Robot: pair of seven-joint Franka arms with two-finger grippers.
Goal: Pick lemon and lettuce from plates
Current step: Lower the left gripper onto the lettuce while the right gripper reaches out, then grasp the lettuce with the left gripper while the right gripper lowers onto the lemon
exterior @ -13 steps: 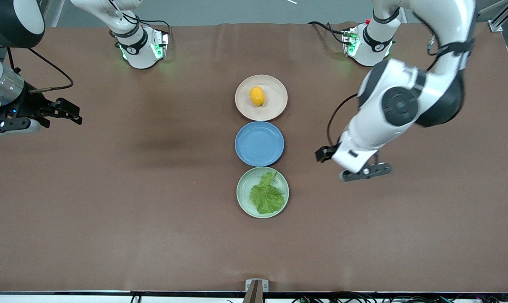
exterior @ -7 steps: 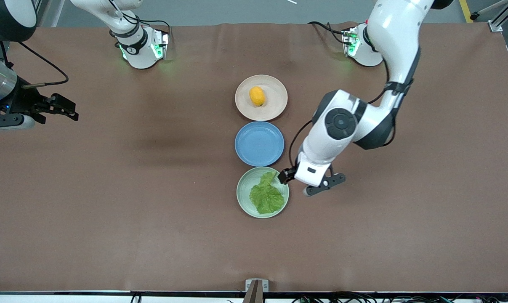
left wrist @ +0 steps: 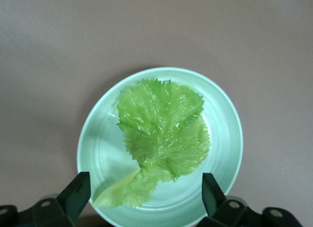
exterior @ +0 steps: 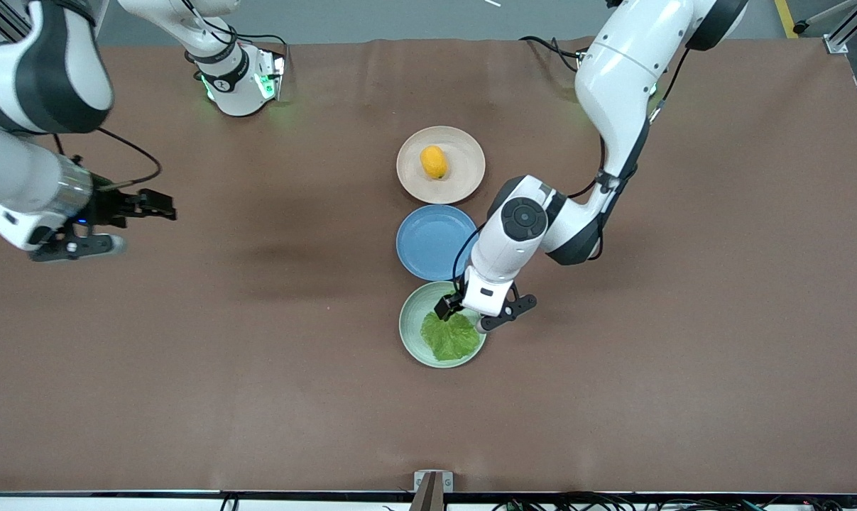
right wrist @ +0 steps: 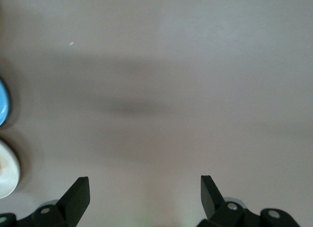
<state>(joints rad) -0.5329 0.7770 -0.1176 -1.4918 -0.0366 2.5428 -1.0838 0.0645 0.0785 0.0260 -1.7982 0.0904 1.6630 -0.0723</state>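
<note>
Your inventory, op:
- L gripper (left wrist: pixel 144 197): over mint plate (exterior: pixel 412 333), fingers spread wide, nothing held.
- Lettuce (left wrist: pixel 161 134): flat in that plate.
- Lemon (exterior: pixel 434 162): on beige-pink plate (exterior: pixel 464 181), w/ blue plate (exterior: pixel 428 245) btwn the two.
- R gripper (right wrist: pixel 142 197): fingers apart, empty, over bare table (exterior: pixel 222 355) toward R arm's end.

No readable text, label, brand, number or sign shows on anything in these views.
</note>
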